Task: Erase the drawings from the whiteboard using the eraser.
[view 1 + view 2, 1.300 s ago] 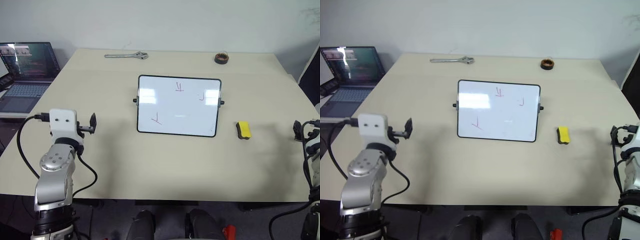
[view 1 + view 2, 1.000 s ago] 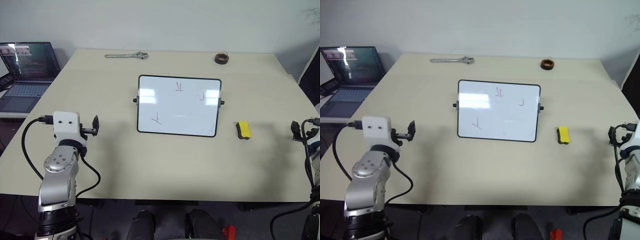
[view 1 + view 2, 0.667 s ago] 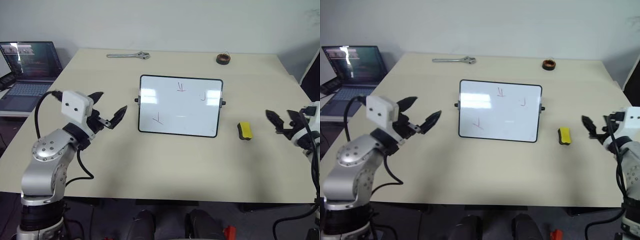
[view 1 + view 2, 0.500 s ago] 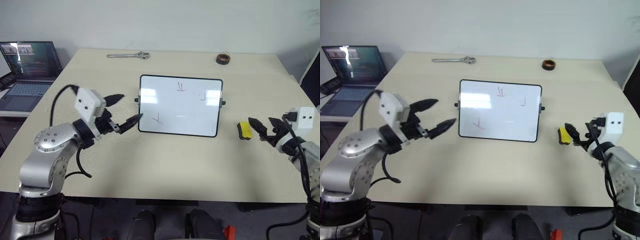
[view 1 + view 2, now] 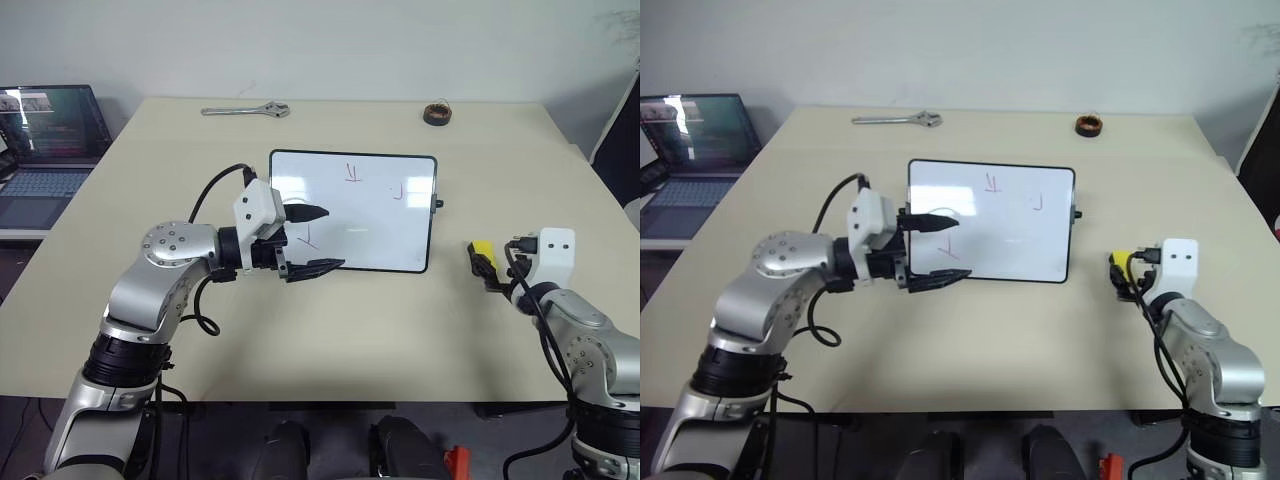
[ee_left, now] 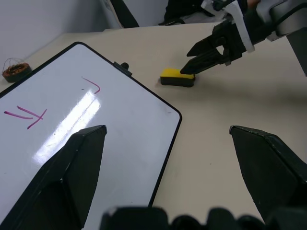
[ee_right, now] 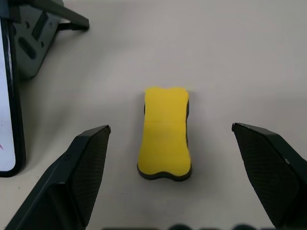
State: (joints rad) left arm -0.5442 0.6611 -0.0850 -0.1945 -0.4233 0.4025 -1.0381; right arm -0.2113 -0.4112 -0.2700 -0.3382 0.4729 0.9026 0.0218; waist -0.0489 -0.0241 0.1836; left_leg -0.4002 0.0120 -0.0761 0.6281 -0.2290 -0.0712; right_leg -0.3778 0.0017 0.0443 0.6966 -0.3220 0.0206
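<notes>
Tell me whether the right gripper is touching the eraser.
Apart. The right wrist view shows the open right gripper straddling the eraser, bare table between each finger and the block.

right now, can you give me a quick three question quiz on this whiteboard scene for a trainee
1. True or false: the eraser lies flat on the table, yellow side up, between the open fingers of the right gripper.
2. Which gripper reaches over the whiteboard's near corner? A) left B) right
3. Fill in: the drawings on the whiteboard are ___ in colour.

Key
1. True; the fingers stand apart on either side, not touching it.
2. A; the left gripper is open, one finger over the board, one past its near edge.
3. Red.
</notes>
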